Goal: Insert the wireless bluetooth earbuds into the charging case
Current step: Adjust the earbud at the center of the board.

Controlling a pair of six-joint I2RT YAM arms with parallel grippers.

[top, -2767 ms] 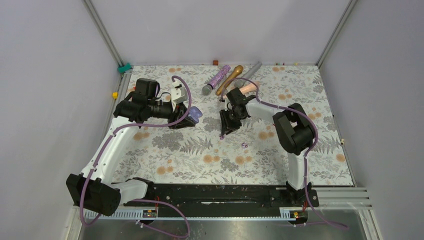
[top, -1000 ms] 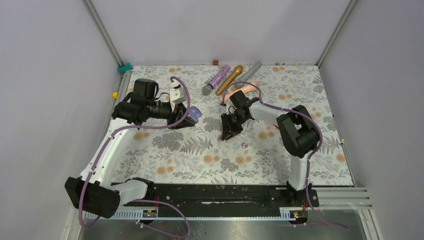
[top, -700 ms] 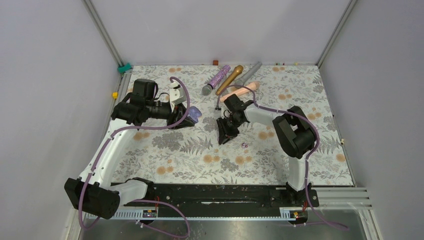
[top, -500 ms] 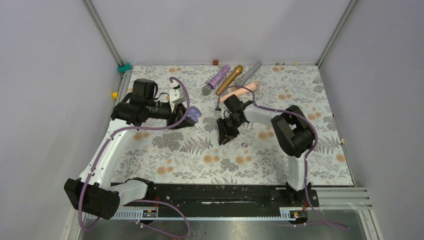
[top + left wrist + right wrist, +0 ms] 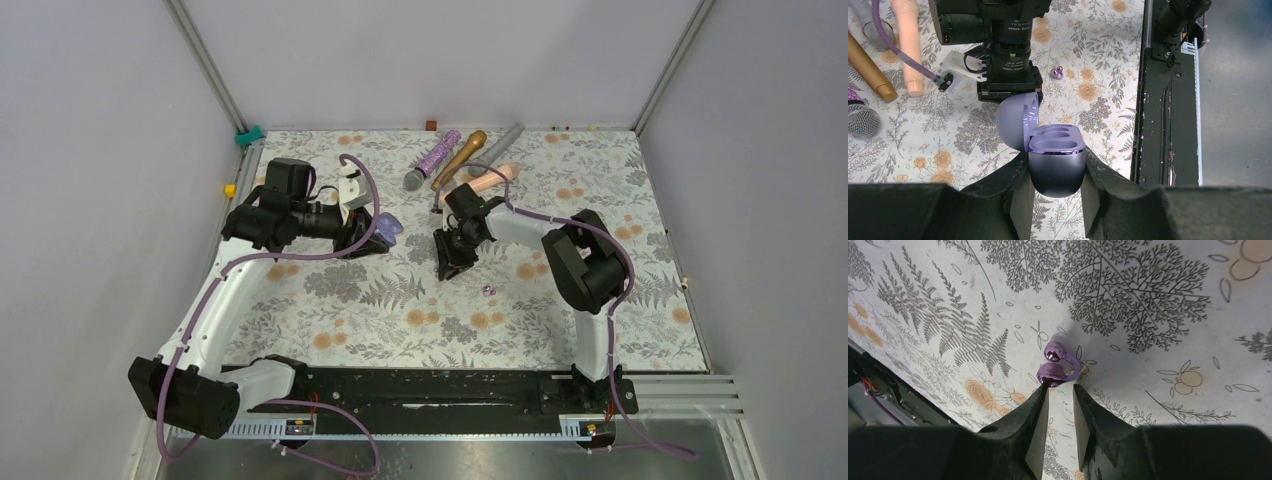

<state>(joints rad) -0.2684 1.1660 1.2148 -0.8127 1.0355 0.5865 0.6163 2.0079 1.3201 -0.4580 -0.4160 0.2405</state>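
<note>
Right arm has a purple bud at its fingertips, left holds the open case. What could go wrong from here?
1. The purple earbud sits at the very tips of the right gripper; it may slip or twist out in transit.
2. The charging case in the left gripper has its raised lid on the right arm's side; the approach might clip it.
3. A second purple earbud lies loose near the right gripper and could get nudged.

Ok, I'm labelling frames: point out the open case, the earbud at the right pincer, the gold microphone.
open case [image 5: 1055, 172], left wrist view, base front
earbud [image 5: 1050, 374], right wrist view, lower bulb
gold microphone [image 5: 459, 160], top view, mid handle
</note>
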